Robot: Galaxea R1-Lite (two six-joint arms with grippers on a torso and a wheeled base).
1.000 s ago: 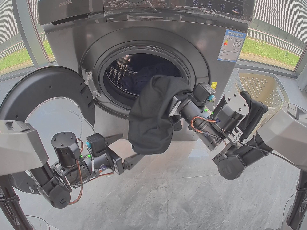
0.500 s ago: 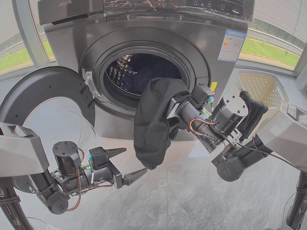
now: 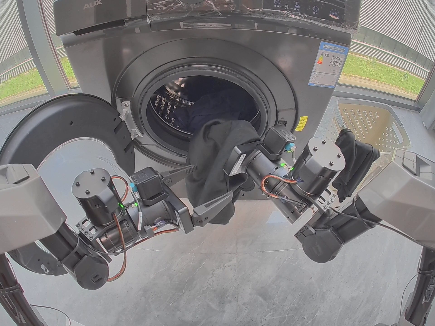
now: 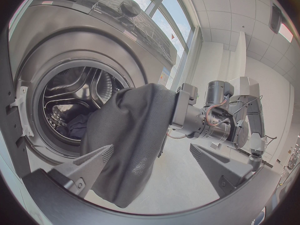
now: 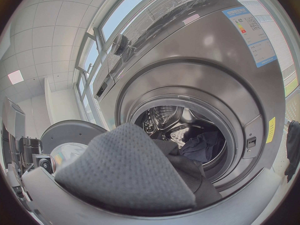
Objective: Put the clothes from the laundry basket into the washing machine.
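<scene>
So the right gripper [image 3: 235, 157] has its fingers buried in and gripping a black knit garment [image 3: 210, 159], which hangs right in front of the open round mouth of the grey front-loading washing machine [image 3: 204, 46]. The left gripper [image 3: 213, 182] has fingers spread wide, one on each side of that dangling cloth. Some dark blue clothes [image 3: 222, 105] sit in the drum, and the beige plastic laundry basket [image 3: 371, 123] stands to the right.
</scene>
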